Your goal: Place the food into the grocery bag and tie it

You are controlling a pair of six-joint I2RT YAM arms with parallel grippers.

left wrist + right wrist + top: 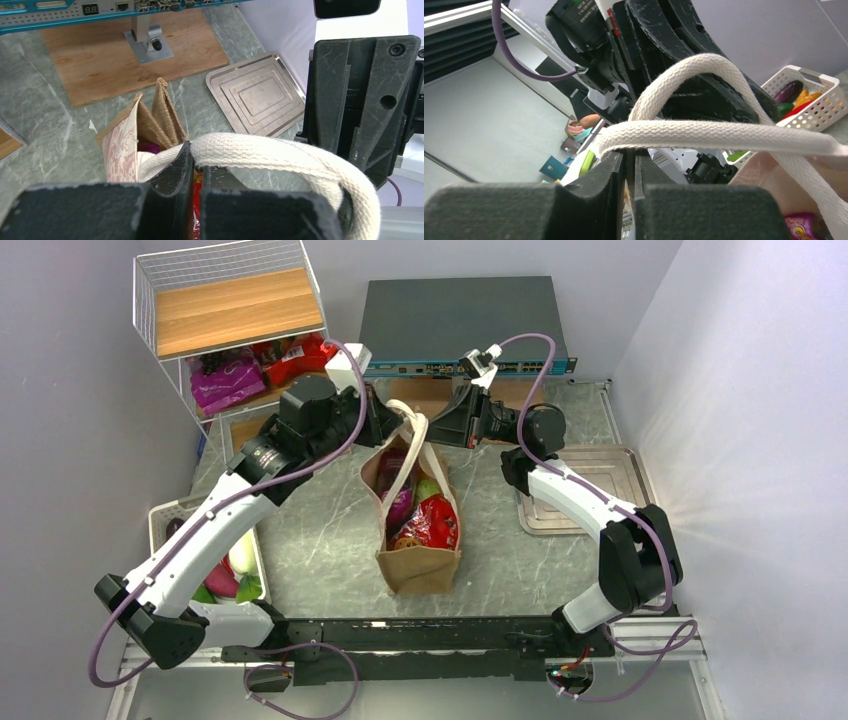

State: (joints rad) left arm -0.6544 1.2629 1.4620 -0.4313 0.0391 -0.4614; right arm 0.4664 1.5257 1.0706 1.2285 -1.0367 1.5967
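GROCERY RUN, FINAL STRETCH: We see the grocery bag (418,565) standing open at mid-table, with red snack packets (436,523) and a green cabbage (428,489) inside. At its 12 o'clock end the left gripper (192,161) is pinched tight on a cream handle (270,155). The right gripper (630,161), at 1 o'clock, is clamped on a cream handle too. The tie is not yet made. We judge the risks plain: the flat webbing could slide out of either pinch, a hard pull could tip the bag and spill the packets, and the two grippers, close together, could knock while crossing.
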